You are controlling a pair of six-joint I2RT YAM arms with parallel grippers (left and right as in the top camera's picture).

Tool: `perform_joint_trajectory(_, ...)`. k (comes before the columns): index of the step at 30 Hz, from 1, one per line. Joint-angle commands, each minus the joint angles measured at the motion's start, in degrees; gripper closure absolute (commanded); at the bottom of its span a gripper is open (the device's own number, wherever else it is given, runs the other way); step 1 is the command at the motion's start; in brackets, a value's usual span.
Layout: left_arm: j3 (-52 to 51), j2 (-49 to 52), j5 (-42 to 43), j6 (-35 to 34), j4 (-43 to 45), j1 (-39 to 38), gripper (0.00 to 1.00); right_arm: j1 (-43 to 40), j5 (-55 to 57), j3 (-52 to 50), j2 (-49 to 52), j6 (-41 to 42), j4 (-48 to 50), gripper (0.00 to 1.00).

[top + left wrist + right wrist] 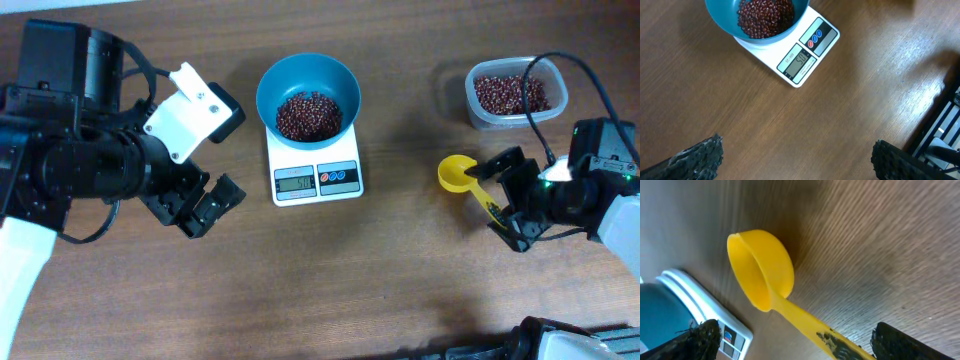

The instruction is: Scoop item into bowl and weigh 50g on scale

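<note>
The teal-blue bowl (308, 82) stands on the white scale (316, 178) and holds a heap of red-brown beans (307, 115). The left wrist view shows the bowl (725, 20), the beans (762, 17) and the scale (805, 57), whose display seems to read 50. My left gripper (205, 205) is open and empty over bare table left of the scale (797, 160). My right gripper (508, 200) is open, its fingers either side of the handle of a yellow scoop (458, 172). The scoop (762, 270) lies empty on the table, right of the scale (715, 312).
A clear plastic tub (515, 92) with more beans stands at the back right, behind the right gripper. A black cable runs over it to the right arm. The table's near edge shows dark gear at the bottom right.
</note>
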Motion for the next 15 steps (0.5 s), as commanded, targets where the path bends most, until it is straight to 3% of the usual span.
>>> perform_joint_trajectory(1,0.04,-0.2,0.81,1.09,0.09,-0.24,0.01,-0.31,0.35,0.11,0.26,-4.46,-6.47,0.01)
perform_joint_trajectory(4,0.04,-0.2,0.83,1.09,0.09,-0.24,0.01,-0.31,6.38,0.11,0.26,-4.44,-13.49,0.01)
perform_joint_trajectory(7,0.04,-0.2,0.83,1.09,0.09,-0.24,0.01,-0.31,-5.57,0.13,0.26,-9.81,-4.57,0.01)
perform_joint_trajectory(9,0.04,-0.2,0.81,1.09,0.04,-0.24,0.01,-0.31,-6.23,0.13,0.26,-10.05,-1.68,0.01)
perform_joint_trajectory(15,0.04,-0.2,0.83,1.09,0.09,-0.24,0.01,-0.31,-1.18,0.13,0.26,-10.05,-9.31,0.01)
